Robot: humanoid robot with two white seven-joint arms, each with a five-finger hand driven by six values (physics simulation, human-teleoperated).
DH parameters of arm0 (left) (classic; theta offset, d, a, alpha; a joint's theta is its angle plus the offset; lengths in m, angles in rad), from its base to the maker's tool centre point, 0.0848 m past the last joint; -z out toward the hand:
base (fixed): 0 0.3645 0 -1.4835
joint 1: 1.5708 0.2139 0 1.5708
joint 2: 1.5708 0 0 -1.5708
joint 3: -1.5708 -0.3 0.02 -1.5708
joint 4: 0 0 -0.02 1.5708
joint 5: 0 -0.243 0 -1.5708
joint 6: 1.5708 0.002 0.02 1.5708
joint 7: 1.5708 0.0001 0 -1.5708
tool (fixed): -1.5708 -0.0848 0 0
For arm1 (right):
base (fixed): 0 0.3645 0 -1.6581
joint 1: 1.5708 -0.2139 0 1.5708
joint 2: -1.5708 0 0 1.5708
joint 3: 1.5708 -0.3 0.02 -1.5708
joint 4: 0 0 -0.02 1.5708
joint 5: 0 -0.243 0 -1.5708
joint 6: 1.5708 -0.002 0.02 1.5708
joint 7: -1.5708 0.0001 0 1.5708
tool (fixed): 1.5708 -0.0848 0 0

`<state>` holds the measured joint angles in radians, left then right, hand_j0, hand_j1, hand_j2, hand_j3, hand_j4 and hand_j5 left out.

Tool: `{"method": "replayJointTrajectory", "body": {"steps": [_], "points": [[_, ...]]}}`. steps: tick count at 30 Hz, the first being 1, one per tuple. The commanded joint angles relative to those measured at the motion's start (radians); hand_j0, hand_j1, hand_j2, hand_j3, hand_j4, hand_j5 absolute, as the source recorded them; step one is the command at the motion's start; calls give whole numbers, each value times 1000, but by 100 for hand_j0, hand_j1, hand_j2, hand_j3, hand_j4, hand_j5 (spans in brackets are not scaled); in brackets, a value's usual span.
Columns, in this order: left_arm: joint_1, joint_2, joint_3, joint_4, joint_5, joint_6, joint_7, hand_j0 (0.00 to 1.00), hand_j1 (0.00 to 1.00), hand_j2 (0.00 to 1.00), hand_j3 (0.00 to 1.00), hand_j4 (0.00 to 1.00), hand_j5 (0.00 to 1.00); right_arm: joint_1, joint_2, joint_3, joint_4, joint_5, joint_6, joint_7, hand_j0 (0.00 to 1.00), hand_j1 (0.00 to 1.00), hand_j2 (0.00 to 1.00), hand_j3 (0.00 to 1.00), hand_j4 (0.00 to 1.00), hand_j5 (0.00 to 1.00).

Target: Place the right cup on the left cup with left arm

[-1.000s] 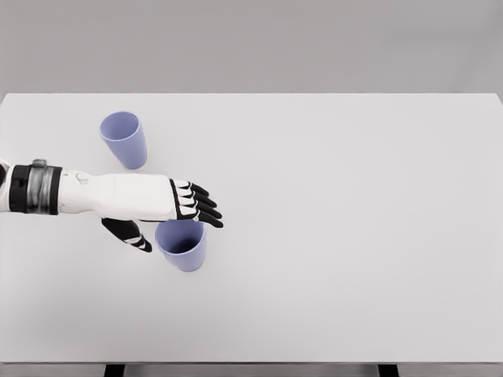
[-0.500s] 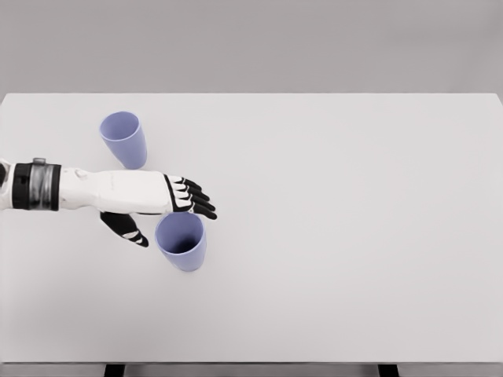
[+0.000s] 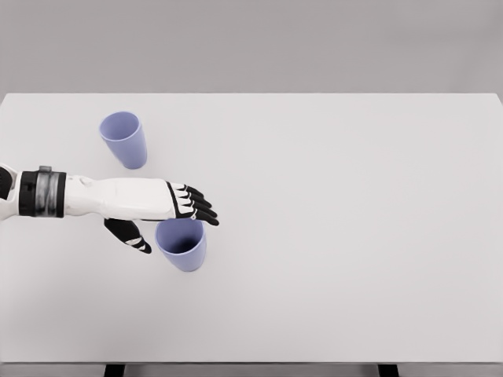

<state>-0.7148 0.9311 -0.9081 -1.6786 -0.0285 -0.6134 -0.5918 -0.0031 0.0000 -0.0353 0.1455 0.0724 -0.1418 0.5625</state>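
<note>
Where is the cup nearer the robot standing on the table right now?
In the head view, the near cup stands upright, left of the table's middle, just under the left robot hand, with the far cup behind it to the left.

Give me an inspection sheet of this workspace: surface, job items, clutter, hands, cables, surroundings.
Surface: white table, flat, both cups standing on its left part.
Job's things: near cup upright, mouth open, beside the left hand; far cup upright, standing apart near the table's back left. Not stacked yet.
Clutter: nothing seen.
Hands: left hand over the near cup's rim, fingers spread above it, thumb to the cup's left, not closed on it. Right hand not in view.
Cables: nothing seen.
Surroundings: plain grey background; dark table legs at the bottom edge.
</note>
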Motion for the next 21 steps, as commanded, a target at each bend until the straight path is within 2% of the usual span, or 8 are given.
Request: {"method": "replayJointTrajectory", "body": {"steps": [1,21], "points": [[0,0,1,-1,7,3,1,100,100,100,100,100,100,0,0,0,0,1,1,0,100,100,100,100,100,100],[9,-15,1,2,-8,3,4,100,100,100,100,100,100,0,0,0,0,1,-1,0,100,100,100,100,100,100]]}}
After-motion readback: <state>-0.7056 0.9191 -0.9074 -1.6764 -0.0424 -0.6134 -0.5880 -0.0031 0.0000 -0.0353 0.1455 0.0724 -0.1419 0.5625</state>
